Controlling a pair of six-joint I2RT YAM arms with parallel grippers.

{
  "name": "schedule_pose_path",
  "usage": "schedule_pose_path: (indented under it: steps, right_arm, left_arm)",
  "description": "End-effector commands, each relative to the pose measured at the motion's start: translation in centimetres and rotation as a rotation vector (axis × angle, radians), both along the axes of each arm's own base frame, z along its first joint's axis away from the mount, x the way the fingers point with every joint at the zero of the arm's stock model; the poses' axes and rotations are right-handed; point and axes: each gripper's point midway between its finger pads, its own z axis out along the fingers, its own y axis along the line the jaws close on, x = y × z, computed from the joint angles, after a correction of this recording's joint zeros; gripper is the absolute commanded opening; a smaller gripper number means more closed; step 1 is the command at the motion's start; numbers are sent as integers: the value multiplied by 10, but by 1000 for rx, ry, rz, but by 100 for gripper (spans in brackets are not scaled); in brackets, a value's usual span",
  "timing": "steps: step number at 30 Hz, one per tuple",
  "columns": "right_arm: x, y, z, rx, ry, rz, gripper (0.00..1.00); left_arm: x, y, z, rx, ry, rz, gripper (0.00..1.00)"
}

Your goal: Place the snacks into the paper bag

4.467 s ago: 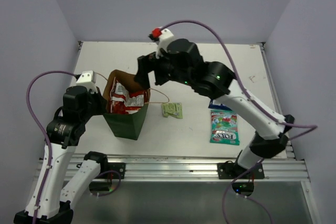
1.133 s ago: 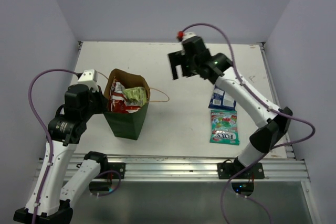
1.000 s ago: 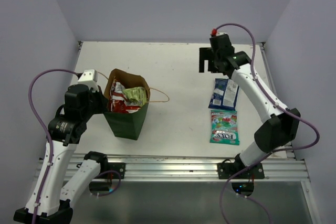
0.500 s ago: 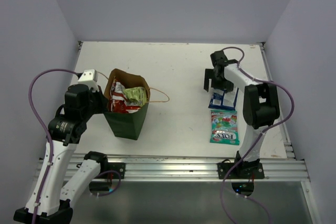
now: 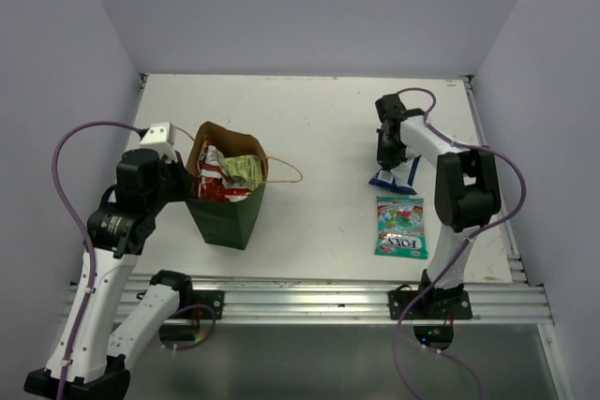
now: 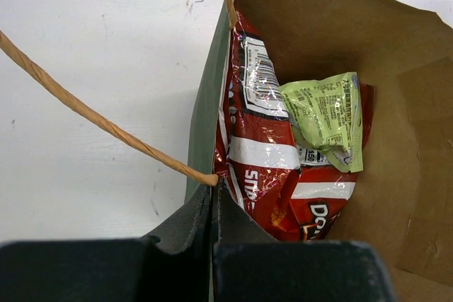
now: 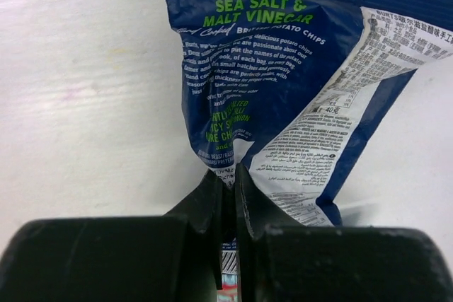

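Observation:
The paper bag (image 5: 225, 214) stands upright at the left, dark green outside and brown inside (image 6: 396, 104). My left gripper (image 5: 186, 178) is shut on its left wall (image 6: 202, 118), fingertips meeting at the rim (image 6: 214, 192). Inside lie a red chip bag (image 6: 283, 175) and a pale green packet (image 6: 329, 114), both also seen from above (image 5: 216, 183) (image 5: 242, 169). At the right, my right gripper (image 5: 387, 155) is shut on the edge of the dark blue-white packet (image 7: 283, 68), which is bunched up on the table (image 5: 394, 178). The teal-pink Fox's bag (image 5: 401, 229) lies flat just in front of it.
One tan string handle (image 5: 286, 171) loops out over the table to the bag's right, another (image 6: 85, 114) to its left. A metal rail (image 5: 309, 295) runs along the near edge. Purple walls close the table on three sides.
My right arm swung from the middle to the right, came down on the dark blue-white packet and shut on its edge, bunching it. The left arm and the paper bag have not moved.

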Motion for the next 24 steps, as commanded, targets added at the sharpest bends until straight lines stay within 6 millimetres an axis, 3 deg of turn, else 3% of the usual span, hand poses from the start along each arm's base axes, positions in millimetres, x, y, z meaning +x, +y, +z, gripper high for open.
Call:
schedule_pose_path:
  steps: [1, 3, 5, 6, 8, 9, 10, 12, 14, 15, 17, 21, 22, 24]
  right_arm:
    - [16, 23, 86, 88, -183, 70, 0]
    - [24, 50, 149, 180, -309, 137, 0]
    - [22, 88, 189, 229, -372, 237, 0]
    - [17, 119, 231, 283, -431, 320, 0]
    - [13, 153, 258, 336, -459, 397, 0]
    - [8, 172, 297, 404, -523, 434, 0]
    - [-7, 204, 311, 483, -521, 512, 0]
    - [-18, 240, 343, 596, -556, 567, 0]
    - [-48, 281, 365, 740, -539, 648, 0]
    - [-52, 300, 365, 790, -527, 676, 0]
    - [-83, 337, 372, 913, -479, 756, 0]
    - [-132, 390, 364, 1024, -373, 875, 0]
    - [-146, 405, 354, 1032, -329, 906, 0]
    - [-162, 419, 349, 1062, -284, 936, 0]
  left_arm:
    - [9, -6, 10, -6, -46, -28, 0]
    - [10, -6, 8, -7, -43, -27, 0]
    - [10, -6, 8, -8, -42, -28, 0]
    - [10, -7, 8, -10, -42, -29, 0]
    - [11, -8, 7, -12, -40, -33, 0]
    - [11, -8, 7, -13, -40, -34, 0]
    - [11, -8, 8, -15, -42, -34, 0]
    - [11, -9, 7, -18, -40, -34, 0]
    - [11, -9, 7, -20, -40, -37, 0]
    - [11, -9, 8, -20, -42, -37, 0]
    - [11, -10, 7, -22, -40, -39, 0]
    - [10, -10, 8, -23, -41, -42, 0]
    - [10, -10, 8, -25, -42, -41, 0]
    - [9, -11, 9, -27, -45, -45, 0]
